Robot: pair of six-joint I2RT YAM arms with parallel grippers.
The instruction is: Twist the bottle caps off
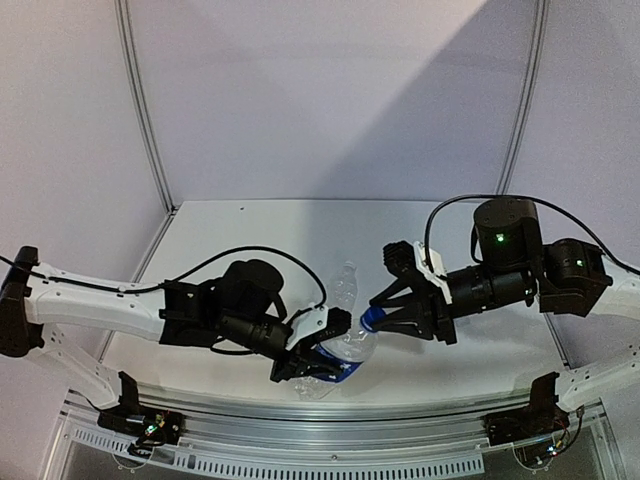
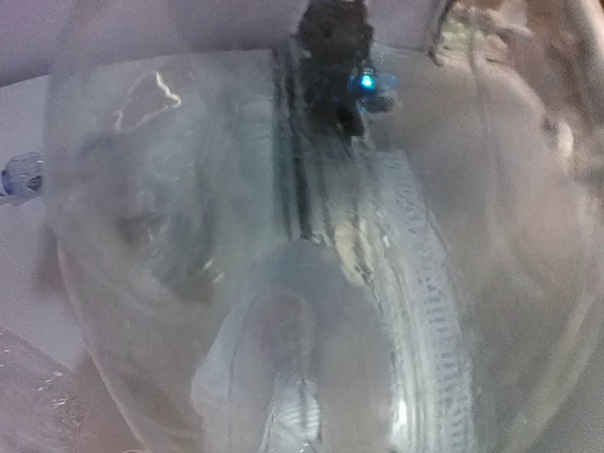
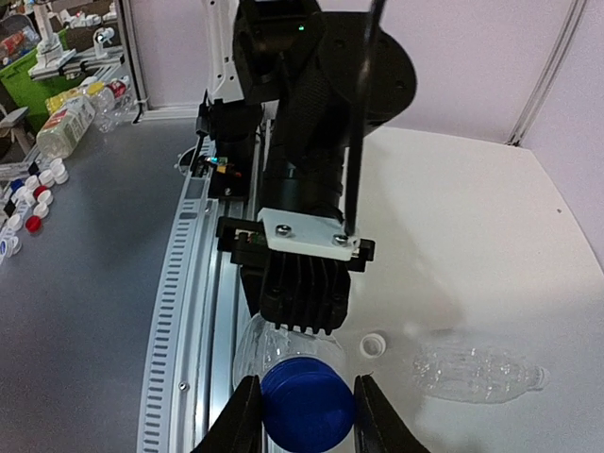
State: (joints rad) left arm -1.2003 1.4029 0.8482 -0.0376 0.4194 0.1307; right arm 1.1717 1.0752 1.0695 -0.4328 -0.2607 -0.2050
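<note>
Blue cap (image 3: 307, 401) sits nearest the right wrist camera, at 6 o'clock in that view. The right claw (image 3: 304, 415) is clenched on it, 1 black finger pressed to each side. The cap tops a labelled bottle (image 1: 335, 362), which is held tilted in the air above the front part of the tabletop (image 1: 260, 230), at 6 o'clock in the overhead view. The left claw (image 1: 305, 352) is grasping the bottle's body. Clear plastic fills the whole left wrist view.

The step in hand appears to be twisting this cap off. To do it well, the right claw should stay in line with the neck and turn about that line, while the left claw holds firm. The thin wall may buckle or spin along with the cap if the hold is loose.

A white cap (image 3: 374, 344) lies loose on the tabletop at 2 o'clock from the blue cap. A bare bottle (image 3: 477, 370) lies on its side at 3 o'clock, apart from both. Neither lies between the claws. The tightest spot is where the 2 claws meet nearly nose to nose. Past the slotted rail (image 3: 179, 311), at 10 o'clock, spare caps (image 3: 38, 189) lie scattered off the tabletop.
</note>
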